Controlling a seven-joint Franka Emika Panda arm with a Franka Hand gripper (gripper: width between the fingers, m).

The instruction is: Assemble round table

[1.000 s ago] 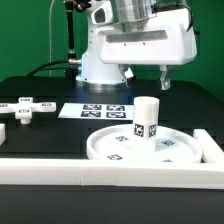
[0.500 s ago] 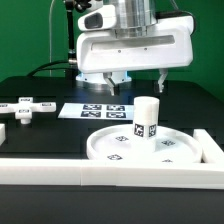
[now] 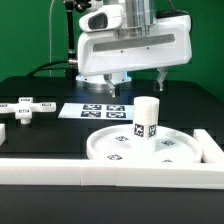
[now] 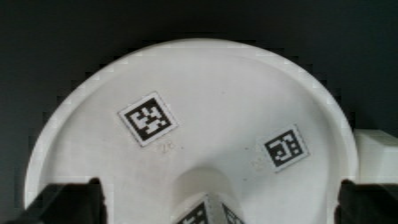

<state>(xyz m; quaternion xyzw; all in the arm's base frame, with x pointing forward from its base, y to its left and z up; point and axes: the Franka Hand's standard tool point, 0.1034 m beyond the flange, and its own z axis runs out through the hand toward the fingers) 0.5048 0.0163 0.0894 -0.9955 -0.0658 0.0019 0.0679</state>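
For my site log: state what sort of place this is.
Probably a robotics lab test bench: a black table fenced by white rails, a fixed marker board, tagged white parts such as the disc with its upright post, and a plain green backdrop.

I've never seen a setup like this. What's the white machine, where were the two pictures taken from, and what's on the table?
The white machine is a robot arm. Its gripper, a two-fingered claw, hangs open and holds nothing. One picture comes from a camera standing off the arm, the other from a camera on its wrist, looking down at the disc. On the black table are that round disc with a short post upright on it, a cross-shaped piece, a flat marker board and white rails.
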